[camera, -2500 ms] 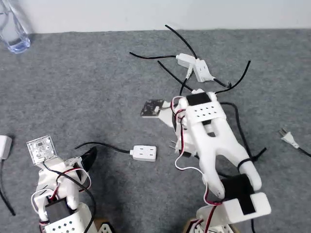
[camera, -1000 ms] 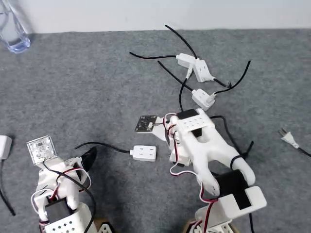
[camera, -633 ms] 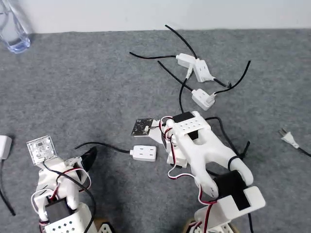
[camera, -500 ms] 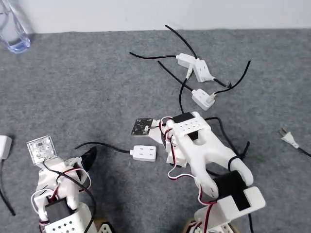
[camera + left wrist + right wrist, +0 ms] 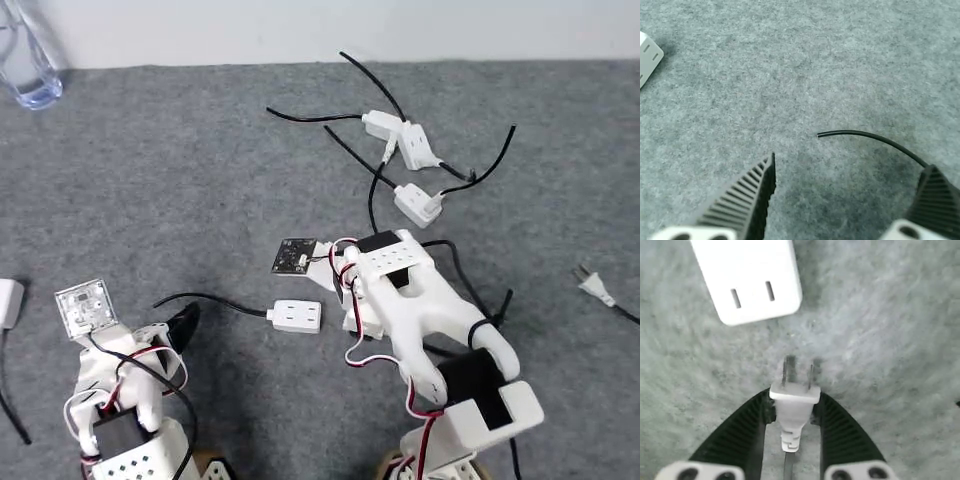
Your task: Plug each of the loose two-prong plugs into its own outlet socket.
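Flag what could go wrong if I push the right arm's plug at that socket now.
1. The two-prong plug in the right gripper has its prongs offset from the slots of the outlet socket, and the socket sits skewed: they may hit its face.
2. The socket lies loose on the carpet, with the open left gripper elsewhere: a push may just slide it.

The socket (image 5: 747, 277) is cut off by the right wrist view's edge. In the high view the right arm (image 5: 425, 310) covers the plug (image 5: 792, 400).
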Controlling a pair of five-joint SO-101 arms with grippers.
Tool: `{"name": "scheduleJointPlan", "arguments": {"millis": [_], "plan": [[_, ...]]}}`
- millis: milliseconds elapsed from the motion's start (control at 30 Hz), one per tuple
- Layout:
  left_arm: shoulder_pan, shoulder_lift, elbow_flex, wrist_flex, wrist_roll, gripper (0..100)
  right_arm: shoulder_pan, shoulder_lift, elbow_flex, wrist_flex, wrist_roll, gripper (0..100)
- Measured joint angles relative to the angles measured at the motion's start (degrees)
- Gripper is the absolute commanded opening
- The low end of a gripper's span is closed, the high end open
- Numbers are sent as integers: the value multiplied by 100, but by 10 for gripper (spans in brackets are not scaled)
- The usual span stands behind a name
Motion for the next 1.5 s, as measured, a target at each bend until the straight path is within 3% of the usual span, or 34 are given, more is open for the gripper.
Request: {"name": "scheduleJointPlan", "arguments": {"millis": [200, 400, 533, 633, 1200, 1500], "plan": [[185, 0, 0, 0, 9, 418, -167, -387, -220, 1116, -246, 6], [1688, 0, 0, -413, 607, 418, -914, -1327, -756, 2312, -299, 6], [2822, 0, 0, -668, 1011, 418, -1231, -1644, -1152, 2664, -686, 6], [3305, 0, 0, -703, 1081, 418, -1363, -1679, -1389, 2831, -853, 6], [3481, 0, 0, -738, 1116, 418, -1556, -1679, -1468, 2602, -1257, 6], [3481, 0, 0, -747, 1275, 418, -1556, -967, -1503, 2224, -1257, 6]]}}
